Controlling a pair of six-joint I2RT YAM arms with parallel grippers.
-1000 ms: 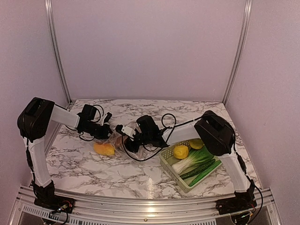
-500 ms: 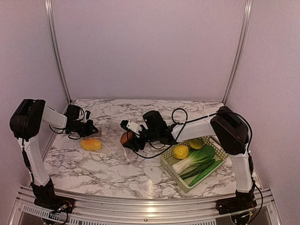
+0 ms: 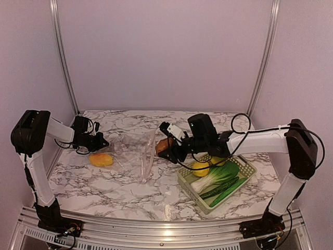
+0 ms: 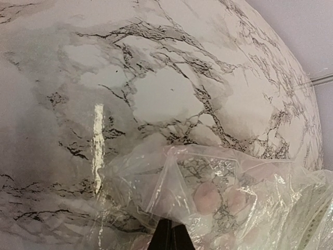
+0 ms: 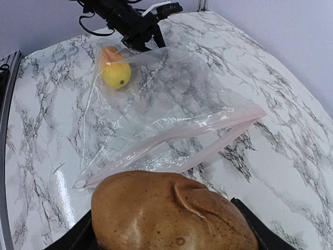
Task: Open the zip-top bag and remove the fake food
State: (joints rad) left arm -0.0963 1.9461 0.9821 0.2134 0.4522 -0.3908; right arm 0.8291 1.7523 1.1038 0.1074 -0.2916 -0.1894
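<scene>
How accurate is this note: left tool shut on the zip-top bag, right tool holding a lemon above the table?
One error: the right tool holds the brown potato, not a lemon, as the right wrist view shows. The left tool is shut on the zip-top bag.

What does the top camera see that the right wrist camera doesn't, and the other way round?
Only the top camera shows the basket with the lemon, leafy greens and cucumber. Only the right wrist camera shows speckles on the potato and the zipper strip of the bag up close. Both show the bag, the yellow fruit, the potato and the left gripper pinching the bag.
</scene>
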